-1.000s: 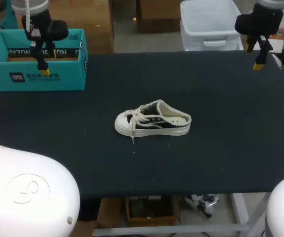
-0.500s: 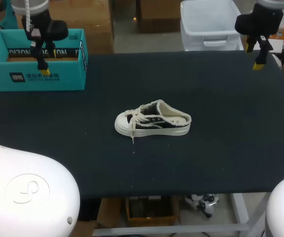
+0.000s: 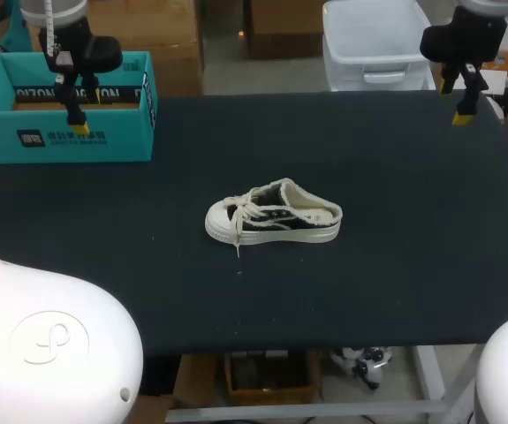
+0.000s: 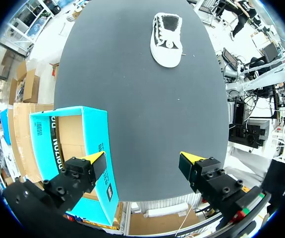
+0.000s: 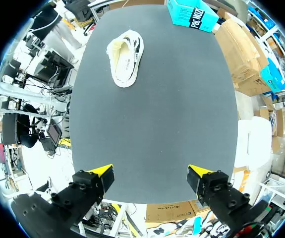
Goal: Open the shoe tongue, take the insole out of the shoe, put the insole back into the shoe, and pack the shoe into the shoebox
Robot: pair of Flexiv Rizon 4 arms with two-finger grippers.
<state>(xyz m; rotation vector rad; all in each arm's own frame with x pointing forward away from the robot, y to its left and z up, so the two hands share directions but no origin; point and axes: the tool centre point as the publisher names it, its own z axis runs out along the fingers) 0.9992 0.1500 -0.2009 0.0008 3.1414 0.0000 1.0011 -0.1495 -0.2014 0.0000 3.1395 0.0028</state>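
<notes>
A black-and-cream low shoe (image 3: pixel 274 215) with loose white laces lies on its sole in the middle of the dark table (image 3: pixel 395 265), toe toward the left. Its tongue area and pale insole show in the left wrist view as the shoe (image 4: pixel 166 32) and in the right wrist view as the shoe (image 5: pixel 126 57), far ahead of each gripper. The teal shoebox (image 3: pixel 64 110) stands open at the back left corner. My left gripper (image 3: pixel 82 113) hangs open over the left end of the table, in front of the shoebox (image 4: pixel 73 144). My right gripper (image 3: pixel 458 102) hangs open over the middle of the table's right end. Both hold nothing.
A white plastic bin (image 3: pixel 373 40) stands just behind the table's far edge. The teal shoebox (image 5: pixel 192 15) is the only other thing on the tabletop.
</notes>
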